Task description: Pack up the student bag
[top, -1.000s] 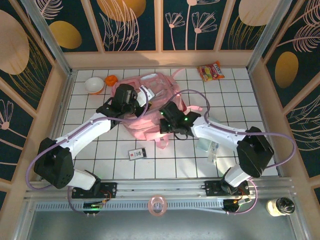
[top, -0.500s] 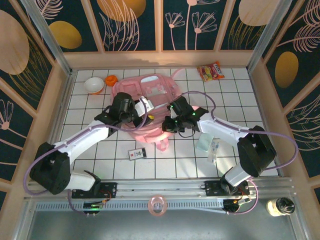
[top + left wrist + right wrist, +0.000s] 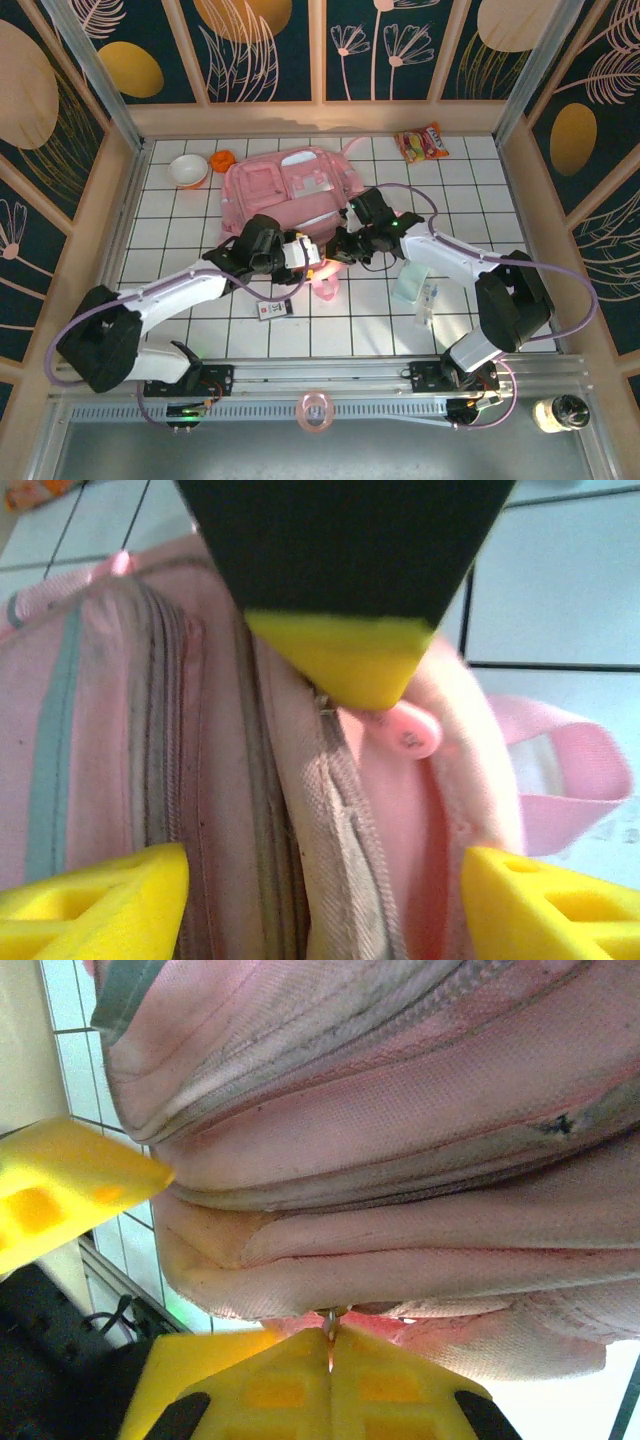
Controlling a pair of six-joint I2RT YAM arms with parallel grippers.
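The student bag [image 3: 285, 190], a large pale-pink backpack, lies flat across the back middle of the tiled table. Its near edge is lifted where the two grippers meet. My right gripper [image 3: 342, 246] is shut on a small metal zipper pull [image 3: 331, 1318] at the bag's edge, its yellow fingers [image 3: 270, 1380] pressed together. My left gripper [image 3: 325, 910] stands open, its fingertips [image 3: 100, 900] on either side of the bag's zipped seam [image 3: 330, 810], clamping nothing. In the top view the left gripper [image 3: 311, 257] sits just left of the right one. A pink rubber tag [image 3: 405, 730] hangs by the seam.
A white bowl [image 3: 188, 170] and an orange piece [image 3: 222, 158] lie at the back left, and a snack packet [image 3: 422, 142] at the back right. A small card box [image 3: 274, 307] lies near the left arm. A clear container [image 3: 414, 290] sits under the right arm.
My left gripper has opened and moved from over the bag's middle to its near edge. The bag has settled flat toward the back. The right gripper stays shut and has shifted slightly right.
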